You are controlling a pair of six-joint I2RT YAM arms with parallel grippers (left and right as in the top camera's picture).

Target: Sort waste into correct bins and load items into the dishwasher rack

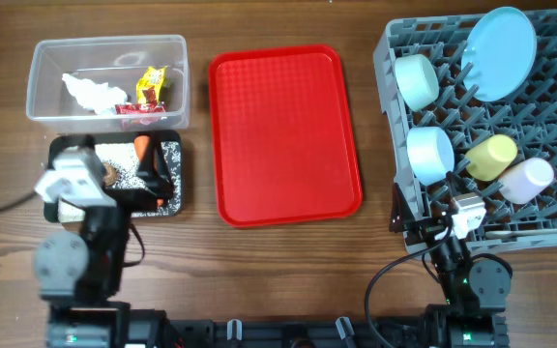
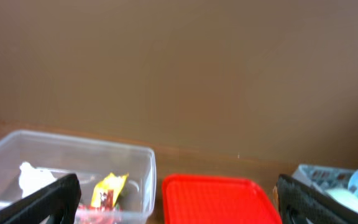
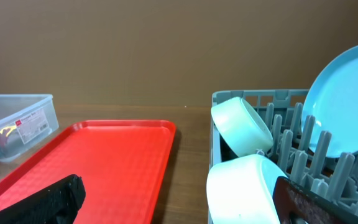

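Dishwasher rack: the large square grey plastic lattice crate [image 1: 392, 58] stands at the right side of the brown wooden table [image 1: 259, 280].
Items in the rack: a round light blue plate [image 1: 498, 53] stands on its edge at the far side. Two light blue bowls [image 1: 417, 80] [image 1: 430, 153] lie on their sides along the left wall. A yellow cup [image 1: 491, 157] and a pink cup [image 1: 527, 180] lie beside each other, nearer to the front.
Clear tub: the clear plastic rectangular tub [image 1: 42, 58] is at the far left. It holds a crumpled white tissue [image 1: 87, 94], a yellow snack wrapper [image 1: 151, 85] and a red snack wrapper [image 1: 138, 109].
Black tray: the black shallow rectangular tray [image 1: 177, 174] lies just in front of the tub. In it are an orange carrot [image 1: 141, 147], white rice-like grains [image 1: 119, 155] and a small brown lump [image 1: 111, 175].
Red tray: the flat red plastic tray [image 1: 283, 135] lies between the bins and the rack.
Left gripper [image 2: 178, 208]: it hangs over the black tray, its jaws wide apart, with nothing between them.
Right gripper [image 3: 188, 208]: it is at the rack's near left corner, its jaws wide apart too, holding nothing.
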